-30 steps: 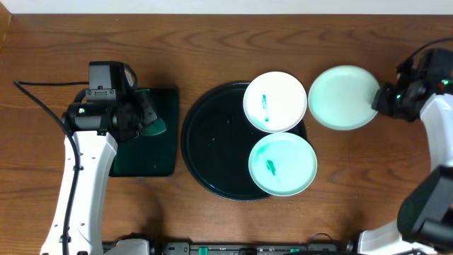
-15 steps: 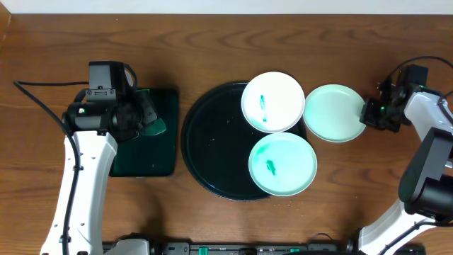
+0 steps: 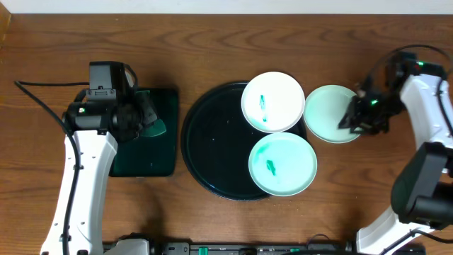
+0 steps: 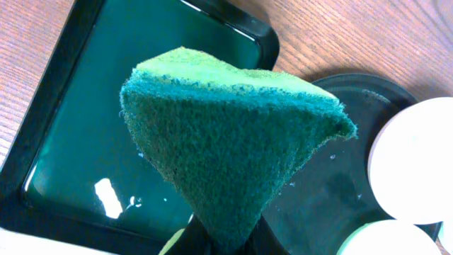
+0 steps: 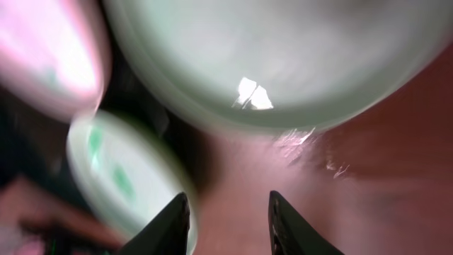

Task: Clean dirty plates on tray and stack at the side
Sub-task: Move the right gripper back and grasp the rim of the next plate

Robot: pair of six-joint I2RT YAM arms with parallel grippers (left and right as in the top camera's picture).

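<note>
Judging from their look, the three plates are light, stiff and glossy. They will probably slide on the wood and could slip out of narrow fingers. The thin raised rim, pinched from the side, seems the best place to take hold, because the flat middle gives nothing to grip.

The round black tray (image 3: 205, 142) carries two of them on its right half. The white plate (image 3: 274, 101), at the far side, has a teal streak and hangs a little over the rim. The mint-green plate (image 3: 282, 164), at the near side, has a teal smear in its middle. The rest of this tray is bare.

The pale plate (image 3: 327, 113) shows no smear. It lies on the counter (image 3: 212, 42) just beside the tray, very close to the white plate; I cannot tell if they touch.

The right end effector (image 3: 354, 117) is at the right rim of the pale plate. In the wrist view its fingers (image 5: 177, 219) stand apart, with only wood between them, so it holds nothing.

The left end effector (image 4: 219, 244) is clamped on a green scouring sponge (image 4: 226, 134) above the rectangular black tray (image 4: 64, 163). The floor of that tray looks wet and greenish.
</note>
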